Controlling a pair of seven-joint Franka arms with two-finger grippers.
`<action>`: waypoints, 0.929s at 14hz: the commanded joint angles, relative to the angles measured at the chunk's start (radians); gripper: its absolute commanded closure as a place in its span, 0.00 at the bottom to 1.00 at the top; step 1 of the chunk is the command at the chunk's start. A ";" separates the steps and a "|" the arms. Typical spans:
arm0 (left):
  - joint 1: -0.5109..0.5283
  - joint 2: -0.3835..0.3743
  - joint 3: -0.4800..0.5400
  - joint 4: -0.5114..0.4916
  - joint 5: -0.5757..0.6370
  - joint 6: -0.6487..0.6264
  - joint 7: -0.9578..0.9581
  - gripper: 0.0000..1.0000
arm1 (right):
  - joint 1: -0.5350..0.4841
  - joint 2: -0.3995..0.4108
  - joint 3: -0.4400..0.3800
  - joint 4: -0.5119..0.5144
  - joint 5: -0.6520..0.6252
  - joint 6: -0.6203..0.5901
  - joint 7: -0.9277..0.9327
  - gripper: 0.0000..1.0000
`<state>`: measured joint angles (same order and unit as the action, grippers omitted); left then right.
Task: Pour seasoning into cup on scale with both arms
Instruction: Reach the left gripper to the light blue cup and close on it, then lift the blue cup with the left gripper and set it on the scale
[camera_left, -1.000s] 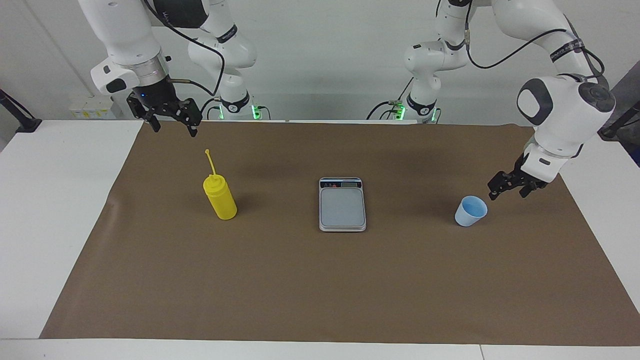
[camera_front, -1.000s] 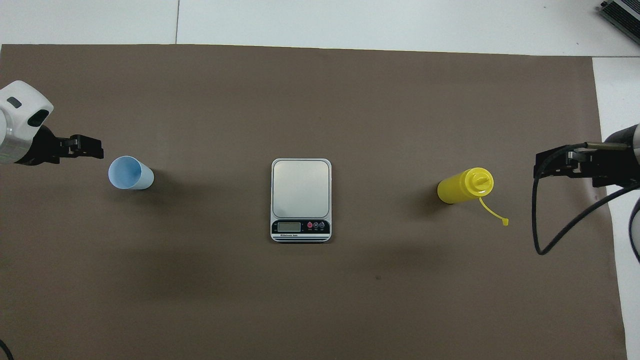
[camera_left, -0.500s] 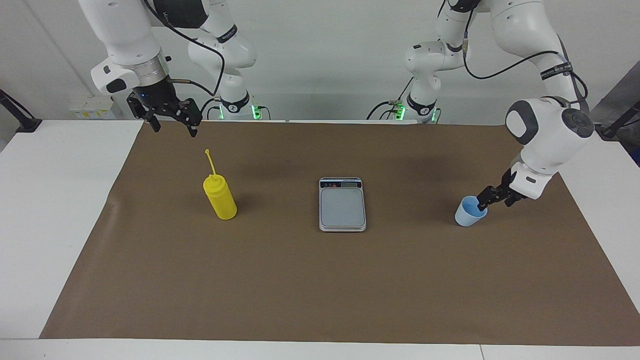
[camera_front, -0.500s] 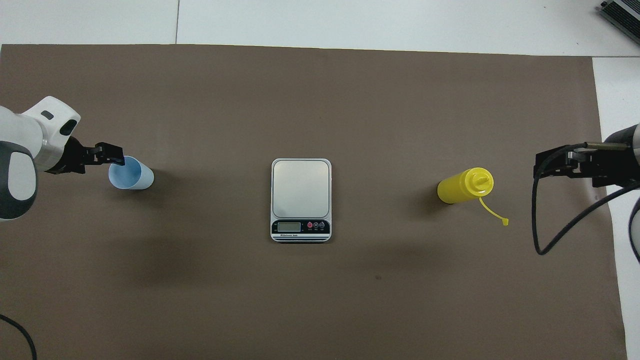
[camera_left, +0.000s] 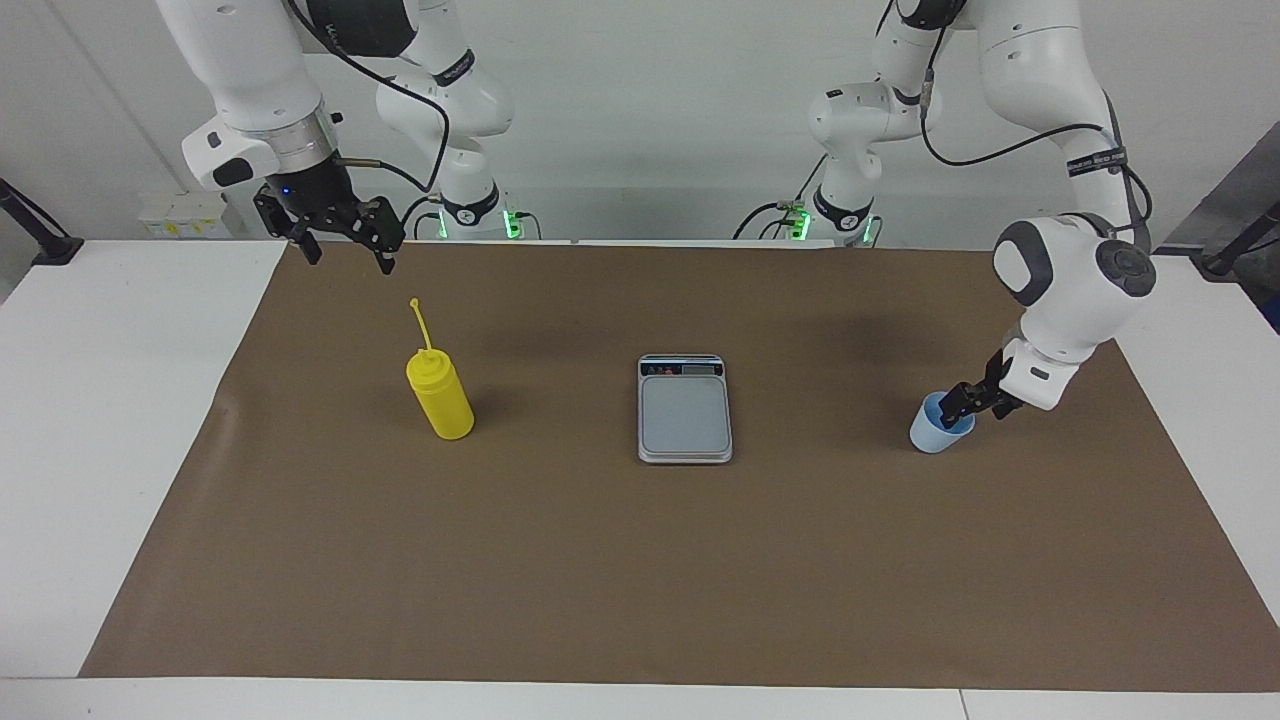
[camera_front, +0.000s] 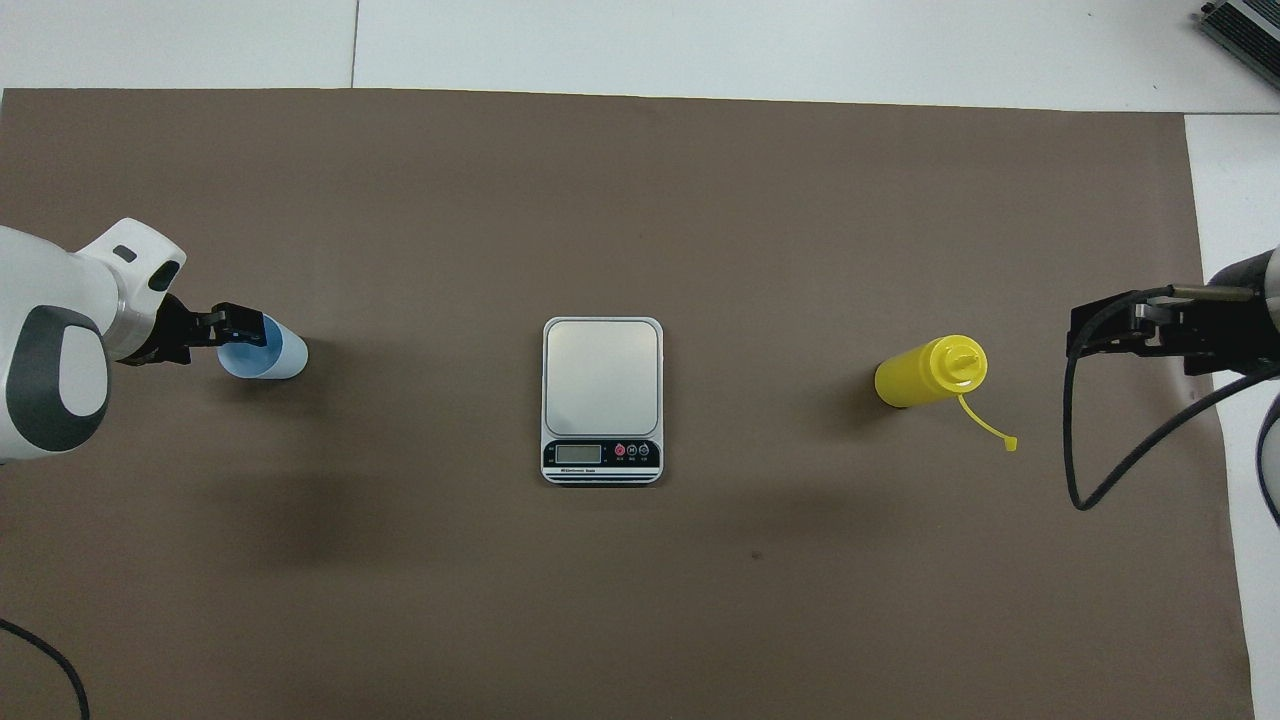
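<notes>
One cup (camera_left: 938, 428), one bottle (camera_left: 440, 395), one scale (camera_left: 685, 408) on worktop (camera_left: 120, 400). Left end effector (camera_left: 962, 402) at cup rim, grip state can't tell. Right end effector (camera_left: 343, 240) w/ fingers apart, waits up near bottle.

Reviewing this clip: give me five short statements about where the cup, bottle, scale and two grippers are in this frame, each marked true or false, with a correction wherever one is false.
1. The small pale blue tapered cup stands on the flat silver-grey kitchen scale. False: it stands on the brown paper table cover, toward the left arm's end.
2. The left gripper is at the cup's rim. True.
3. The yellow plastic squeeze bottle lies on its side. False: it stands upright.
4. The right gripper holds the bottle. False: it hangs in the air apart from the bottle, open.
5. Nothing rests on the scale's plate. True.
</notes>
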<state>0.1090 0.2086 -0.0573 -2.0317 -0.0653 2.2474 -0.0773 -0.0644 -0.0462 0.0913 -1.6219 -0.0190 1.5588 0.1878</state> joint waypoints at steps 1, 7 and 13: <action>-0.017 -0.003 0.005 -0.053 -0.011 0.070 -0.032 0.00 | -0.008 -0.011 0.001 -0.010 0.017 -0.014 -0.013 0.00; -0.017 0.003 0.005 0.004 -0.008 -0.017 -0.019 1.00 | -0.009 -0.014 0.001 -0.016 0.017 -0.013 -0.016 0.00; -0.017 0.008 0.004 0.174 -0.001 -0.224 0.014 1.00 | -0.011 -0.017 0.001 -0.018 0.017 -0.013 -0.019 0.00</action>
<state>0.1063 0.2112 -0.0638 -1.9434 -0.0652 2.1235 -0.0778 -0.0645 -0.0462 0.0908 -1.6246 -0.0190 1.5572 0.1878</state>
